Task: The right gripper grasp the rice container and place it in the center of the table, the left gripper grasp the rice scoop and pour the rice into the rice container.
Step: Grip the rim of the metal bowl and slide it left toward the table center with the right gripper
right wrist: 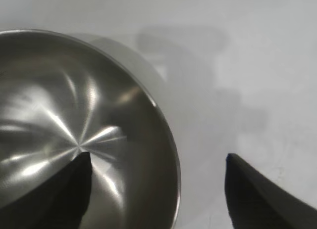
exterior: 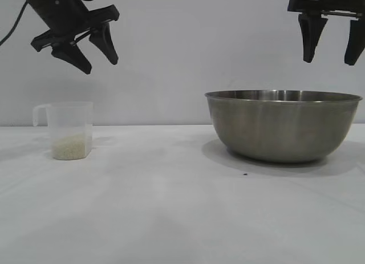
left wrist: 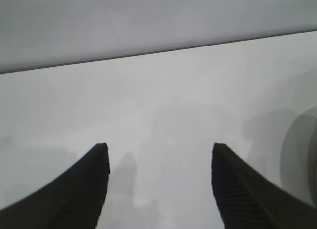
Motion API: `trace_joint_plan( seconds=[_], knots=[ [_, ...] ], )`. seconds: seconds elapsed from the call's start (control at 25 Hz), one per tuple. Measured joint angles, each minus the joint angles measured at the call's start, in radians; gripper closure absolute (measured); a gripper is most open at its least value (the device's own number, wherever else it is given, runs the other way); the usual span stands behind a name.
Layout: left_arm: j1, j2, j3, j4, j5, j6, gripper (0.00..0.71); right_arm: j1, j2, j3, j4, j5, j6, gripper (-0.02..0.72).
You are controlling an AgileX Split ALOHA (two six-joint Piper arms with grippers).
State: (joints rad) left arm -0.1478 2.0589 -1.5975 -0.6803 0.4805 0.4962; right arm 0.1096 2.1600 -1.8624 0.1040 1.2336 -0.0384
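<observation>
Right gripper (exterior: 333,50): jaws apart, empty, pointing down over the right rim of the rice container (exterior: 283,126), which stands at the table's (exterior: 171,218) right. Left gripper (exterior: 96,54): jaws apart, empty, above the rice scoop (exterior: 68,130) holding rice (exterior: 71,146) at left.

The right gripper (exterior: 332,60) is cut off at the exterior view's top edge. The bowl (right wrist: 74,130) runs off the right wrist view's edges.

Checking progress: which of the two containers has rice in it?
The rice scoop, the small clear plastic cup; the rice container, the steel bowl, is empty inside.
</observation>
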Motion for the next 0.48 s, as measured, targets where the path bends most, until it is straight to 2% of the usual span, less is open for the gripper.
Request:
trace_joint_plan(
  seconds=[0.12,0.16,0.28,0.32,0.48],
  knots=[
    [0.0,0.0,0.0,0.0,0.0,0.0,0.309,0.0,0.031,0.009,-0.002,0.0,0.0,0.192],
    [0.0,0.0,0.0,0.002,0.0,0.0,0.309,0.0,0.04,0.009,-0.002,0.0,0.0,0.239],
    [0.0,0.0,0.0,0.005,0.001,0.0,0.309,0.0,0.057,0.009,-0.002,-0.002,0.0,0.241],
    [0.0,0.0,0.0,0.007,0.002,0.0,0.309,0.0,0.065,0.009,-0.002,-0.002,0.0,0.289],
    [0.0,0.0,0.0,0.01,0.006,0.0,0.309,0.0,0.103,0.009,-0.002,-0.004,0.0,0.288]
  ],
)
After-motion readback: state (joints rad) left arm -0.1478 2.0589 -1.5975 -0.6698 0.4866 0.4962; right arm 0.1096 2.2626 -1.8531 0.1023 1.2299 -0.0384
